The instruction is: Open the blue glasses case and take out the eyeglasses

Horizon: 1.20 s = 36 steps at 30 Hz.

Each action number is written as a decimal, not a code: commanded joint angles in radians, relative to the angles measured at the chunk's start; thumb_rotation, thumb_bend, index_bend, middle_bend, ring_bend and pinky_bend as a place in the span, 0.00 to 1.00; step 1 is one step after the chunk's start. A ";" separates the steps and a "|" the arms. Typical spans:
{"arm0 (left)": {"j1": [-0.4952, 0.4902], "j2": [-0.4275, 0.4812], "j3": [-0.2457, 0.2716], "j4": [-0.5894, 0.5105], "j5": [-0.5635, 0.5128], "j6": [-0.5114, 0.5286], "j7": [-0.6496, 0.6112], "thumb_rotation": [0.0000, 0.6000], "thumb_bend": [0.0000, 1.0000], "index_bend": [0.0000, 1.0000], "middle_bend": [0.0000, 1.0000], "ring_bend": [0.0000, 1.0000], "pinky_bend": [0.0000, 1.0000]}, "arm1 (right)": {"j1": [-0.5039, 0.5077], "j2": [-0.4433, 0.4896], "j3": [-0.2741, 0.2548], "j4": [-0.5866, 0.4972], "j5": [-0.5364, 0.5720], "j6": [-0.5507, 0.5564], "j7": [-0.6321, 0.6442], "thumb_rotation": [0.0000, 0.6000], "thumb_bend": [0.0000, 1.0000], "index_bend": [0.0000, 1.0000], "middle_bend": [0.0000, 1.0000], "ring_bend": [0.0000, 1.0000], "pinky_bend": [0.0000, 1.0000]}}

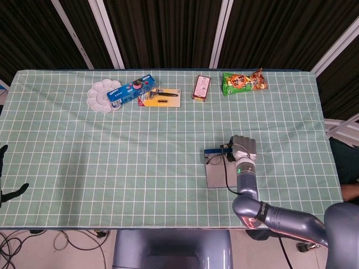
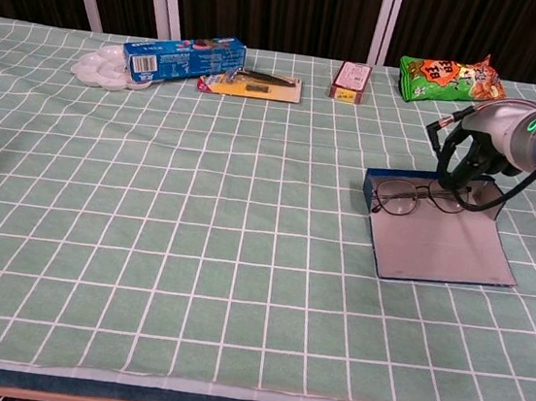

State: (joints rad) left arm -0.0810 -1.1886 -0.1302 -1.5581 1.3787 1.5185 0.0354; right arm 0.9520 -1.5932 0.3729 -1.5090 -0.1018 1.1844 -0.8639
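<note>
On the table [image 2: 193,250] the blue glasses case [image 2: 439,243] lies open right of centre, eyeglasses [image 2: 415,195] resting along its far edge; the right robot hand [image 2: 474,153] has fingers curled down at their right side

right hand [image 2: 470,147] fingers visible above eyeglasses [image 2: 417,195], left hand [image 1: 4,188] cut off

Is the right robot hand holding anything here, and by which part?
The right robot hand has its fingers down on the right side of the eyeglasses in the open case. Whether it actually grips them cannot be told.
</note>
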 commanded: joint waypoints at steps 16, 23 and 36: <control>-0.002 0.008 0.002 -0.003 0.010 -0.004 -0.035 1.00 0.01 0.00 0.00 0.00 0.00 | 0.118 -0.160 0.114 0.092 0.054 0.057 -0.028 1.00 0.51 0.58 0.99 1.00 0.98; -0.005 0.011 0.001 -0.004 0.005 -0.013 -0.048 1.00 0.01 0.00 0.00 0.00 0.00 | 0.149 -0.233 0.145 0.141 0.038 0.049 -0.002 1.00 0.51 0.59 0.99 1.00 0.98; -0.006 0.014 0.001 -0.004 0.004 -0.017 -0.062 1.00 0.01 0.00 0.00 0.00 0.00 | 0.197 -0.345 0.213 0.238 -0.052 0.043 0.100 1.00 0.51 0.60 0.99 1.00 0.98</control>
State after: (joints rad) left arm -0.0869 -1.1744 -0.1296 -1.5618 1.3829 1.5019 -0.0265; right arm 1.1448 -1.9274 0.5749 -1.2823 -0.1435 1.2281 -0.7793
